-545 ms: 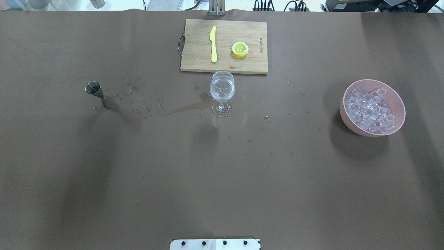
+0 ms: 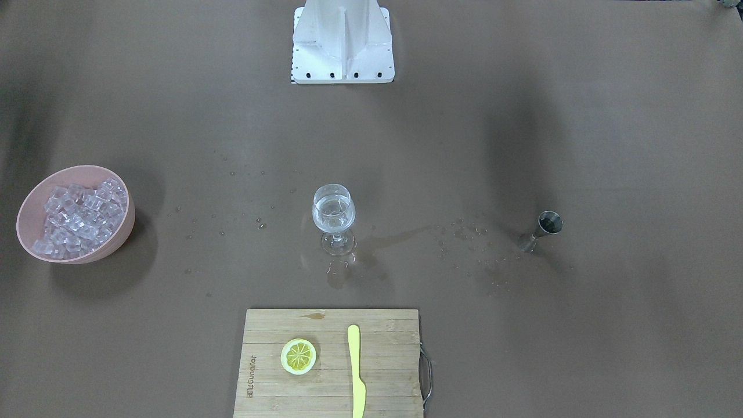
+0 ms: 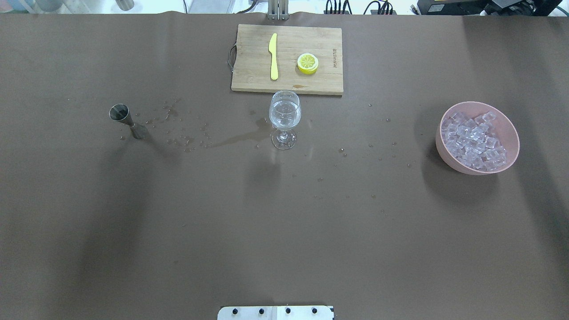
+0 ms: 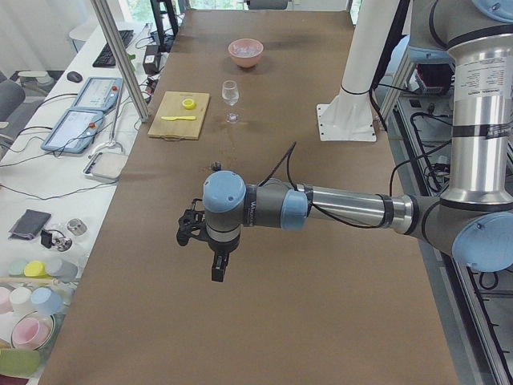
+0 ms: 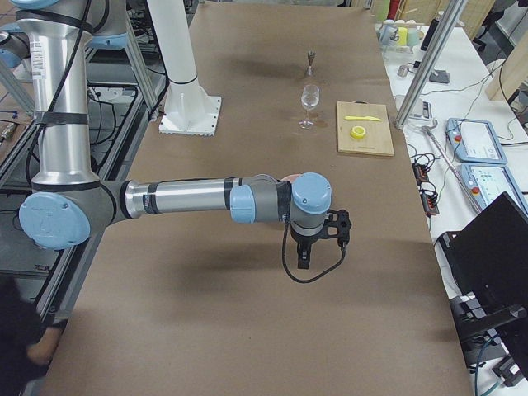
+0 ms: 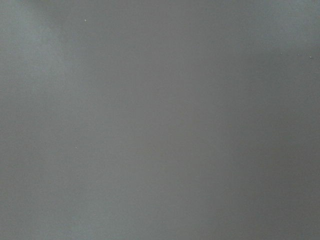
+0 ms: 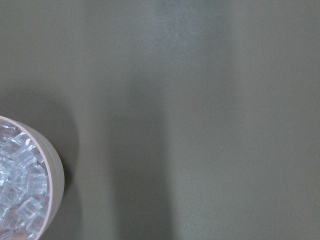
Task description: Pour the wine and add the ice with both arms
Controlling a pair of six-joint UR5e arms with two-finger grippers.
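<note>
A stemmed glass stands mid-table with a small measure of clear wine in it. A steel jigger stands upright on the robot's left side. A pink bowl heaped with ice cubes stands on the robot's right; the right wrist view shows its edge. My left gripper hovers above bare table, far from the glass. My right gripper hovers near the bowl. Both show only in the side views, so I cannot tell whether they are open or shut.
A wooden cutting board with a yellow knife and a lemon slice lies behind the glass. Droplets and a wet streak mark the table between jigger and glass. The white base block stands at the robot's edge.
</note>
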